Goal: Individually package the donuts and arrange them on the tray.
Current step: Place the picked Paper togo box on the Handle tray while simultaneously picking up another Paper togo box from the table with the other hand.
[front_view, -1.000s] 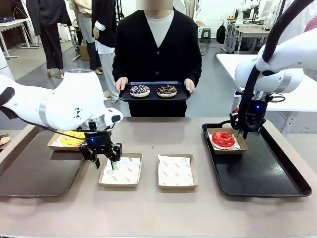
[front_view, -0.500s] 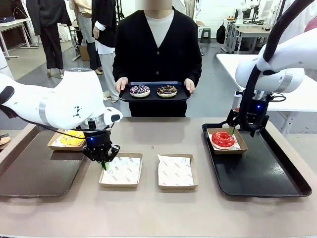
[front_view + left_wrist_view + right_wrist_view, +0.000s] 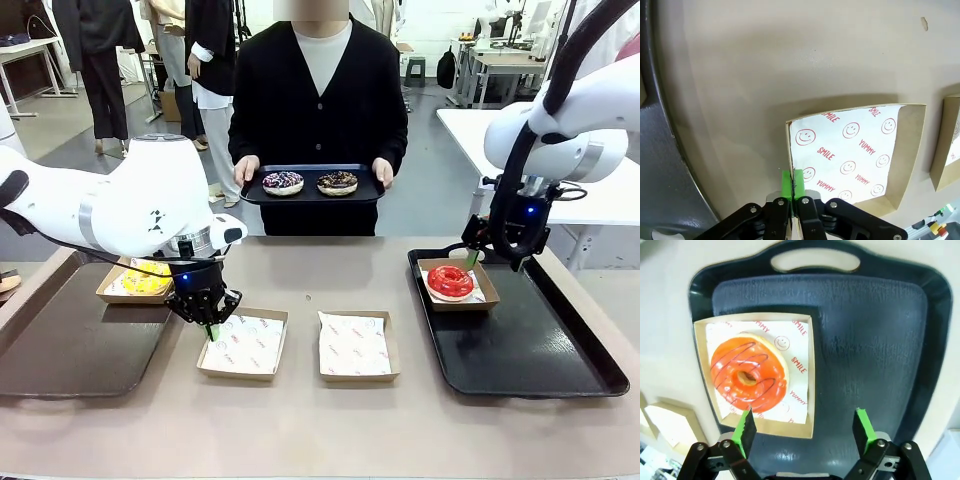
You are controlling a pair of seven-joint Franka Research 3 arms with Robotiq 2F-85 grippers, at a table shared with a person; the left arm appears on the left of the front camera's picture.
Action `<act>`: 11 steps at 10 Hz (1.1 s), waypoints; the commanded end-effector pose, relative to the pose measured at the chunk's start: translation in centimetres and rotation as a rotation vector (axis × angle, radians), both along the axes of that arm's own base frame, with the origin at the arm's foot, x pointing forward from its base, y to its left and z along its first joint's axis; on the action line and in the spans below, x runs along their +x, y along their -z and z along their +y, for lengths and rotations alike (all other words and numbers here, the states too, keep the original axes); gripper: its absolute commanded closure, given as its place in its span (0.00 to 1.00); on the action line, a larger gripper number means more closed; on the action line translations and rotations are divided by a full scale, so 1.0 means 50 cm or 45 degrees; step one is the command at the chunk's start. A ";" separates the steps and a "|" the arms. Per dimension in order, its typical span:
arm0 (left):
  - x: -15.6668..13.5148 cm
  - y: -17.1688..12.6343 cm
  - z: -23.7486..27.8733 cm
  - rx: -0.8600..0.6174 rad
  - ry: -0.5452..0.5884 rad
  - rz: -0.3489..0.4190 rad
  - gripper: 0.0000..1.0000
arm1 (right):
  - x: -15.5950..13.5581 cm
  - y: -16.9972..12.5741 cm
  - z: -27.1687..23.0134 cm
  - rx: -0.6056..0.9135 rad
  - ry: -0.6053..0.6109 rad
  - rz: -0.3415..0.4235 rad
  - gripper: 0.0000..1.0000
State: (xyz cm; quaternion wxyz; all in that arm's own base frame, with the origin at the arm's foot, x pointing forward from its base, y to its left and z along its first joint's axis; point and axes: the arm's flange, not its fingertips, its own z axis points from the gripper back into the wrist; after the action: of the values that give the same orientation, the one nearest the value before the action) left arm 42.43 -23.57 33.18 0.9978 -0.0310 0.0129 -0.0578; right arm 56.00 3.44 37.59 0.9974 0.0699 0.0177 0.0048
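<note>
Left fingers point(image 3: 786, 185) are pinching the wall of the empty box point(image 3: 850, 150) and should be pulling it slowly and level; right fingers point(image 3: 745, 429) are hanging open over the tray and the edge of the red donut's box.

Bright even indoor light, soft shadow beside box point(image 3: 912, 145), sheen on red-iced donut point(image 3: 450, 281), sharp focus

SMILE and YUMMY, in red among smiley faces, repeat across the paper liner point(image 3: 850, 150) of the near left-centre cardboard box point(image 3: 907, 150) and the matching sheet point(image 3: 799, 365) under the right-hand red-iced donut point(image 3: 747, 376).
</note>
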 end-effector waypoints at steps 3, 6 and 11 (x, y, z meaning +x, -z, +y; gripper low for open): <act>0.017 -0.105 0.012 -0.042 -0.018 -0.008 1.00 | -0.127 -0.096 -0.145 0.500 -0.164 -0.006 0.00; 0.058 -0.227 0.024 -0.104 -0.046 -0.052 1.00 | -0.226 -0.140 -0.303 0.891 -0.129 -0.115 0.00; 0.144 -0.348 0.029 -0.143 -0.130 -0.052 1.00 | -0.314 -0.120 -0.476 1.332 -0.036 -0.259 0.00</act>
State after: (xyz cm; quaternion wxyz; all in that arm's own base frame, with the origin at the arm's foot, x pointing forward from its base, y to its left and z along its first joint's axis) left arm 48.49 -21.71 50.45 0.9962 -0.0804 -0.0289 -0.0181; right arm 39.77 -20.02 43.91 0.8443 0.5306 -0.0733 0.0177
